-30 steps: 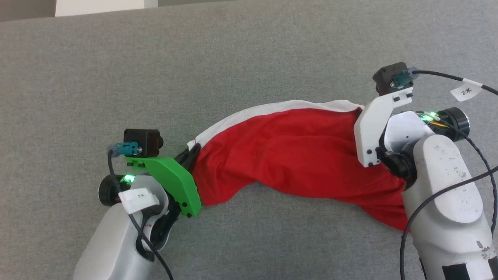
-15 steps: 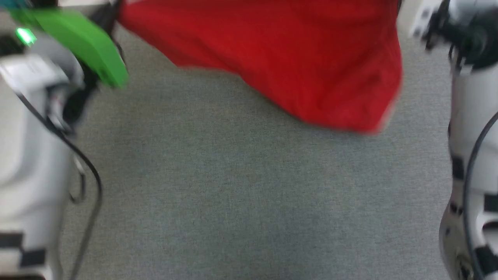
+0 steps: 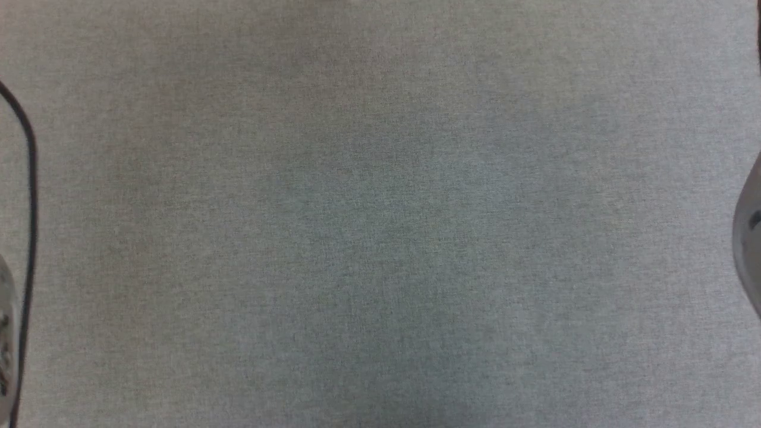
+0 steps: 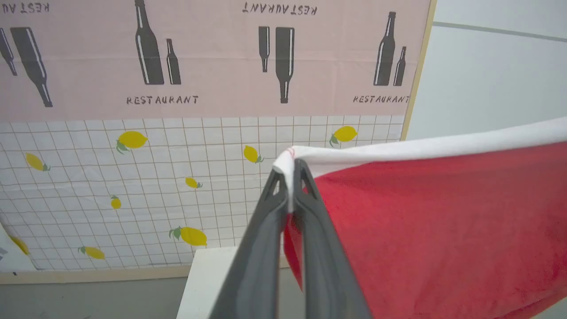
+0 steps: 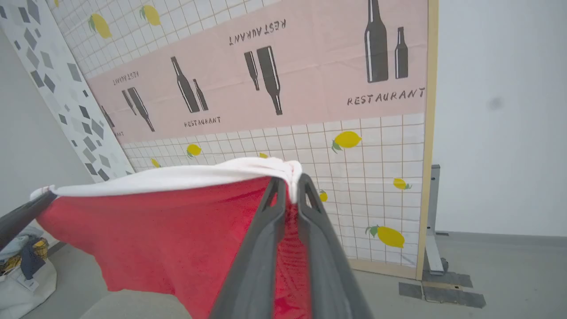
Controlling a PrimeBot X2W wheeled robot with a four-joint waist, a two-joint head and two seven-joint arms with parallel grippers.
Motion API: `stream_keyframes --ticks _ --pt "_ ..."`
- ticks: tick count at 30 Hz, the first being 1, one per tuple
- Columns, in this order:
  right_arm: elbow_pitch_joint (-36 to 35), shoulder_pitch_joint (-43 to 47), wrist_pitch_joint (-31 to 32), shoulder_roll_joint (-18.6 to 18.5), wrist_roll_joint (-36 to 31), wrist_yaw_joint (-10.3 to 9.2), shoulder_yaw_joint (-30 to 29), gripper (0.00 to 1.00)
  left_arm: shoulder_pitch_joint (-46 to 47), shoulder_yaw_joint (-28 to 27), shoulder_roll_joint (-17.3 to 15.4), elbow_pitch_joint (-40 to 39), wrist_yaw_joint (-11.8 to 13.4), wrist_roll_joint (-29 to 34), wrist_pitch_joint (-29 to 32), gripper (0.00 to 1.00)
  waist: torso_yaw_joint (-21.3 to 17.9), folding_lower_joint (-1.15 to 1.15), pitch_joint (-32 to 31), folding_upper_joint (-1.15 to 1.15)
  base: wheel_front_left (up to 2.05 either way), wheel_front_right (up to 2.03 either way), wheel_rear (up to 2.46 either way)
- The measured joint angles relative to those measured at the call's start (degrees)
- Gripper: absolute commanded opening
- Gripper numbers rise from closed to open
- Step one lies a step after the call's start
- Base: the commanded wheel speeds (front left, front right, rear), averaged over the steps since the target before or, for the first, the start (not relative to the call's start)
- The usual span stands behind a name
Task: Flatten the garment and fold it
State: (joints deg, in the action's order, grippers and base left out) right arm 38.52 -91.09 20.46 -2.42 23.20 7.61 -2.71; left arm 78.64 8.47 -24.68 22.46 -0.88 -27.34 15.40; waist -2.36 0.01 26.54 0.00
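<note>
Grey surface (image 3: 380,214); left gripper (image 4: 291,170), right gripper (image 5: 291,181) each pinch garment (image 4: 421,221) trim; lower edge cut off.

head: down, close on grey surface (image 3: 380,214) | wrists: level toward printed panel (image 4: 212,57), sharing garment (image 4: 443,230)

Head view: grey tabletop (image 3: 380,214) gives flat passage through centre. Black cable (image 3: 30,196) borders it at 9 o'clock, pale forearm (image 3: 750,238) at 3 o'clock.
Right wrist view: garment (image 5: 168,221) hangs as curtain from right gripper (image 5: 292,182) toward 9 o'clock, blocking that side; gap under hem at 7 o'clock. Printed backdrop panel (image 5: 310,88) closes 12 o'clock. Metal stand (image 5: 433,221) at 3 o'clock, open floor (image 5: 509,257) beside it.
</note>
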Motion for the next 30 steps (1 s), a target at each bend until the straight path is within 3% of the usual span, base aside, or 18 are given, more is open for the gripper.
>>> stream_keyframes --ticks 6,12,19,25,30 --pt "5.99 -1.57 -6.97 -0.1 3.08 -0.01 3.39 0.0 1.31 0.29 -0.26 1.69 -1.37 0.47 -4.95 0.0 1.03 0.0 0.1 0.0 0.0 0.0 0.0" --pt "4.26 9.0 -9.65 -0.33 8.68 -0.02 8.67 0.0 -8.1 0.94 0.0 1.23 -3.37 -0.92 -8.83 0.0 1.89 0.0 -2.05 0.0 0.0 0.0 0.0" --pt "-9.21 32.68 -8.58 -2.5 15.8 -0.03 14.35 0.0 -32.08 -0.47 1.55 -6.33 -2.85 -5.31 -12.27 0.0 2.8 -0.01 -6.95 0.0 0.0 0.0 0.0" --pt "-22.69 55.4 -5.34 -8.01 19.2 -0.03 18.51 0.0 -55.38 -0.85 3.44 -16.7 0.03 -9.12 -11.26 0.0 3.28 -0.01 -12.3 0.0 0.0 0.0 0.0" --pt "-31.21 72.87 -3.11 -11.15 19.36 -0.03 17.57 0.0 -72.46 1.42 5.12 -22.64 3.72 -10.49 -7.49 0.0 3.94 -0.01 -16.66 0.0 0.0 0.0 0.0"
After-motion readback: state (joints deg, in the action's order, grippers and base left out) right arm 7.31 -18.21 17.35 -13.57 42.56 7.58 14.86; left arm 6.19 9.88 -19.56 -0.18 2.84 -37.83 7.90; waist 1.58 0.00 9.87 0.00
